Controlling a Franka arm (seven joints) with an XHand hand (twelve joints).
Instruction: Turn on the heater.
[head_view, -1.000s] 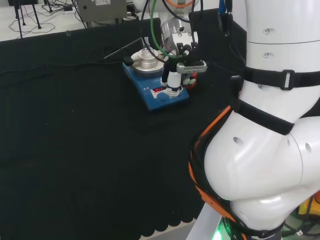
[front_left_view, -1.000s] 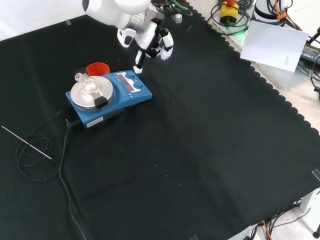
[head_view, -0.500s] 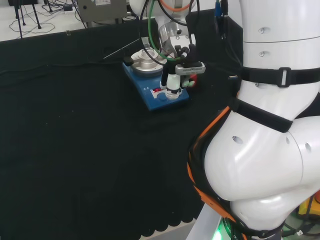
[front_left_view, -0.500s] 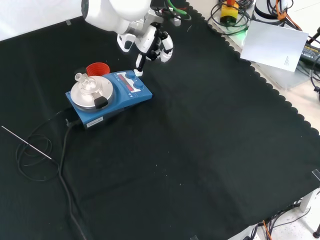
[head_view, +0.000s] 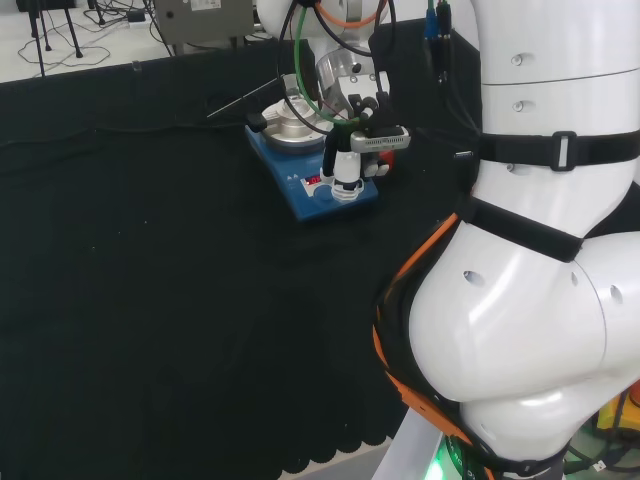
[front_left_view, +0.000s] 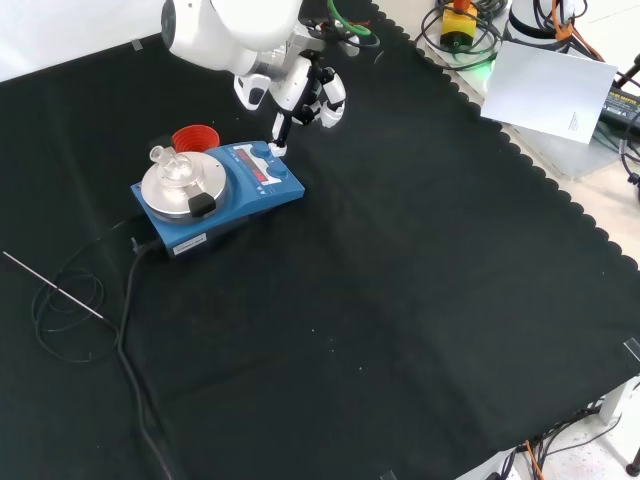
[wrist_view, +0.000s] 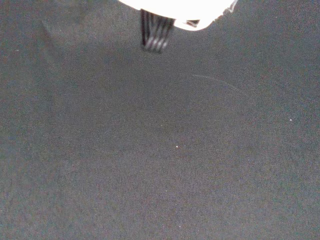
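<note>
The heater (front_left_view: 262, 187) is a blue hotplate with a round silver top, and a small clear glass flask (front_left_view: 168, 160) stands on that top. In the head view the heater (head_view: 300, 195) lies left of the arm's links, with the hand (head_view: 346, 160) over its near right corner. In the front view the hand (front_left_view: 304, 92) comes down from the top. One straight finger (front_left_view: 279, 130) points down and its tip is just short of the knobs at the heater's upper right corner. The other fingers are bent back beside it and hold nothing. The wrist view shows black cloth under a blurred white part of the hand (wrist_view: 175, 9).
A red ribbed ring (front_left_view: 194, 136) stands just behind the heater. The heater's black cable (front_left_view: 125, 300) runs down the cloth at the left, beside a thin metal probe (front_left_view: 55, 286) with a coiled lead. Papers and cables lie off the cloth at the upper right.
The hand has moved down and toward the heater, bringing its straight fingertip down to the heater's edge beside the knobs. The heater and flask have not moved.
</note>
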